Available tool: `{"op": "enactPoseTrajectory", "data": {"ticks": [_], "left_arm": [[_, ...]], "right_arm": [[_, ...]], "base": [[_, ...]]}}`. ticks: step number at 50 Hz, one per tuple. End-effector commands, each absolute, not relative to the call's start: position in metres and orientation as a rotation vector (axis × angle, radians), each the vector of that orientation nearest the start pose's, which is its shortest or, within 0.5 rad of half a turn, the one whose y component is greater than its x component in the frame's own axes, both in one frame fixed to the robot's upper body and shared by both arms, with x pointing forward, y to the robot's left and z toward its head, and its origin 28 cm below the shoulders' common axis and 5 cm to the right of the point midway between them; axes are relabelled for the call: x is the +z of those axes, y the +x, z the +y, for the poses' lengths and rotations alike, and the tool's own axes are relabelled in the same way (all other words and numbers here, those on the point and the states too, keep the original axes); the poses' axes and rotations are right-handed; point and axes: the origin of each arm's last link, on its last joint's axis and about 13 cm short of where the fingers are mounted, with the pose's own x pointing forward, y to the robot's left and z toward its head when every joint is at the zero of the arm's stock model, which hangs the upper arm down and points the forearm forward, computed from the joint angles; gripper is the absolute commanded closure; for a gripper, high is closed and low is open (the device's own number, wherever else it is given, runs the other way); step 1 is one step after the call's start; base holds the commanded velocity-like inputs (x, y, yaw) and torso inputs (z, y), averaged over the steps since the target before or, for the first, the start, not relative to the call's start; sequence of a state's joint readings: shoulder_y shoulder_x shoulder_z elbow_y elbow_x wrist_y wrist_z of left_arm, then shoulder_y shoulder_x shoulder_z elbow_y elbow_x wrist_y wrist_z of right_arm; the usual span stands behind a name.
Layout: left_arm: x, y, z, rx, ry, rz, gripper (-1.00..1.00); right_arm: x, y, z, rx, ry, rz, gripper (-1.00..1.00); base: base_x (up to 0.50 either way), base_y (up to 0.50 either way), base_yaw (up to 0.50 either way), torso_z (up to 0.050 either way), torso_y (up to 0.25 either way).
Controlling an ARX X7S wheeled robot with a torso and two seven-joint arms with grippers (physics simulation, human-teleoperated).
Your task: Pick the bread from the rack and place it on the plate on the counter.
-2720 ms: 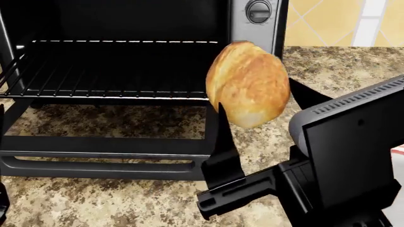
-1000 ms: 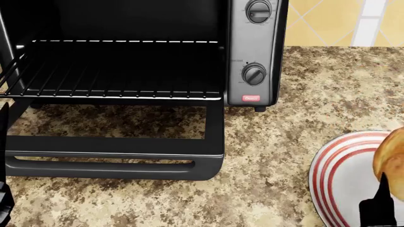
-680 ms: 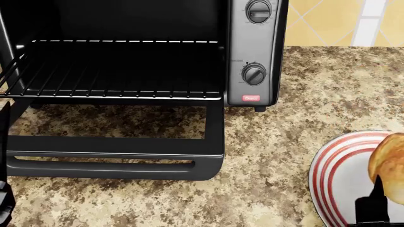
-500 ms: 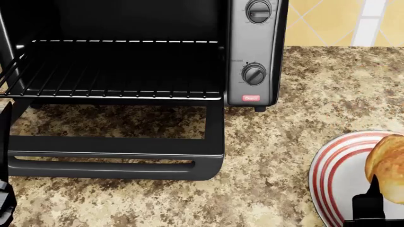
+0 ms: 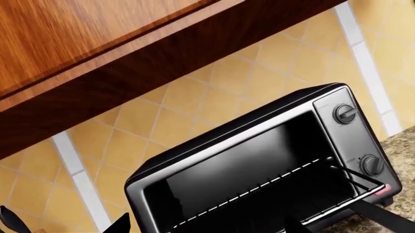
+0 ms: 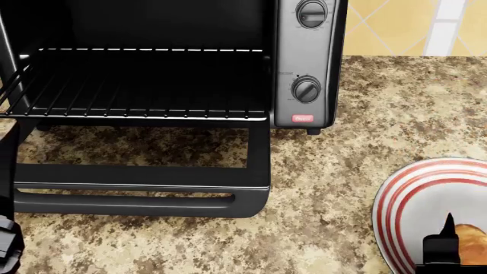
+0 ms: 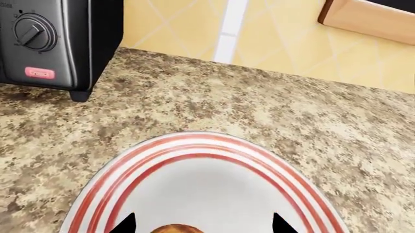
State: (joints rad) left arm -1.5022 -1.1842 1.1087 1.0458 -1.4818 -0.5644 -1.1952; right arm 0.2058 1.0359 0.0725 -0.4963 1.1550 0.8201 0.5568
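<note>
Where the bread (image 6: pixel 469 244) half a second ago stood high over the plate's near edge, it now sits lower in the head view, only its upper crust showing at the frame's bottom corner, down on the grey middle of the plate (image 6: pixel 403 200). In the right wrist view a sliver of brown crust (image 7: pixel 175 228) shows between the two dark tips of the right gripper (image 7: pixel 202 224); the jaws stand spread to either side of the roll, though whether they touch it I cannot tell. The plate lies on the speckled bench (image 6: pixel 357 142), well apart from the toaster oven (image 6: pixel 304 63), whose door (image 6: pixel 137 188) hangs open as before. The rack (image 6: pixel 137 85) inside is bare. The left gripper (image 5: pixel 65 223) shows only as two dark tips at the edge of its own wrist view, set apart from one another, with nothing between them. That view looks up at the oven, the yellow tiled wall (image 5: pixel 214 92) and a wooden cabinet (image 5: pixel 97 48).
</note>
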Motion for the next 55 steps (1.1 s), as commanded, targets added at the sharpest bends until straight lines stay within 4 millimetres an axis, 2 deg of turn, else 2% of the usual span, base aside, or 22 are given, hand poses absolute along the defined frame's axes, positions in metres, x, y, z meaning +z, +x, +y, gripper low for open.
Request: {"op": "enactPoseTrajectory", "data": {"ticks": [1, 16, 39, 55], "left_arm": [[0.273, 0.143, 0.231, -0.096, 0.424, -0.306, -1.0], [0.272, 0.143, 0.23, -0.098, 0.419, -0.307, -1.0], [0.27, 0.143, 0.23, -0.101, 0.417, -0.306, -1.0], [0.272, 0.141, 0.231, -0.099, 0.411, -0.311, -1.0]], "right_arm": [[0.189, 0.194, -0.228, -0.144, -0.198, 0.245, -1.0], [0.217, 0.18, -0.216, -0.12, -0.227, 0.132, -1.0], [0.261, 0.135, -0.179, 0.0, -0.297, -0.084, -1.0], [0.275, 0.12, -0.172, 0.035, -0.332, -0.158, -1.0]], "base": [[0.0, 0.0, 0.0, 0.0, 0.0], [0.0, 0.0, 0.0, 0.0, 0.0], [0.0, 0.0, 0.0, 0.0, 0.0], [0.0, 0.0, 0.0, 0.0, 0.0]]}}
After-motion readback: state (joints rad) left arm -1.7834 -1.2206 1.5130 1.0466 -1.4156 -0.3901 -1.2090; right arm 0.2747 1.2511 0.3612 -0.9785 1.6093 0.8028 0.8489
